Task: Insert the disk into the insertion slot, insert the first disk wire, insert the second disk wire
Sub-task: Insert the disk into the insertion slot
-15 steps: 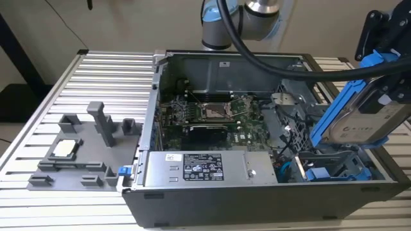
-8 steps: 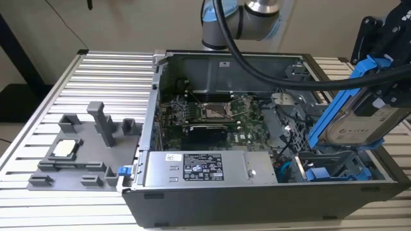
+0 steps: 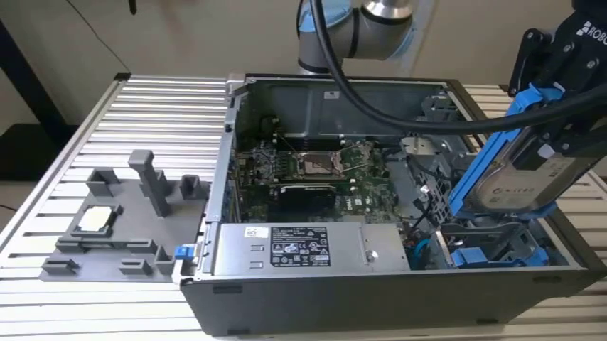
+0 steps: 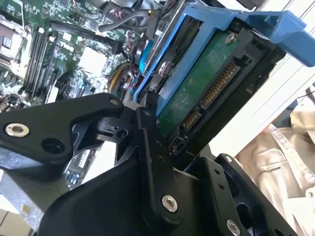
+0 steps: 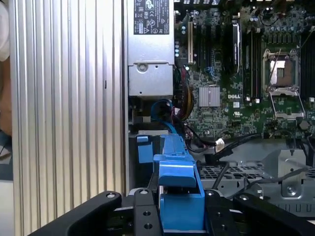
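Claw (image 3: 558, 131) clamped on disk (image 3: 517, 174), held tilted, lower end just above slot (image 3: 501, 234) below the claw. Disk not yet seated. Connectors bare in second wrist view, so both wires left, I'd say.

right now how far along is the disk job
Nothing is finished yet. In hand: the gripper is shut on the disk, holding it tilted above the insertion slot in the open case. Left: seating the disk and both wire steps; its connectors are bare in the second wrist view.
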Controlling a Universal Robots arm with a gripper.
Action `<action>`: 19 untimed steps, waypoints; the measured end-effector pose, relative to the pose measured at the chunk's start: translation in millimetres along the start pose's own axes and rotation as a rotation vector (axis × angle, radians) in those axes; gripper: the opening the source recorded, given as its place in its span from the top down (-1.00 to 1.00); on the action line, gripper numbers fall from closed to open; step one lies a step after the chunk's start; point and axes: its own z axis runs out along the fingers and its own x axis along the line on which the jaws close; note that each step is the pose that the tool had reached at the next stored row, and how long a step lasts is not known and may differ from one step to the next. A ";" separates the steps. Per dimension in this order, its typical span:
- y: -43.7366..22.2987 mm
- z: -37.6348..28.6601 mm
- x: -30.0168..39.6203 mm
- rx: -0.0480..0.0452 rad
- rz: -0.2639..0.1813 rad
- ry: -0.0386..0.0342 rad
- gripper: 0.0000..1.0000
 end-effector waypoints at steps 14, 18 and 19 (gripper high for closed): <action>-5.0 14.8 2.1 -0.0001 -0.005 0.0002 0.35; -5.5 19.0 4.2 -0.0001 -0.010 0.0003 0.35; -5.6 20.0 4.6 -0.0001 -0.012 0.0005 0.35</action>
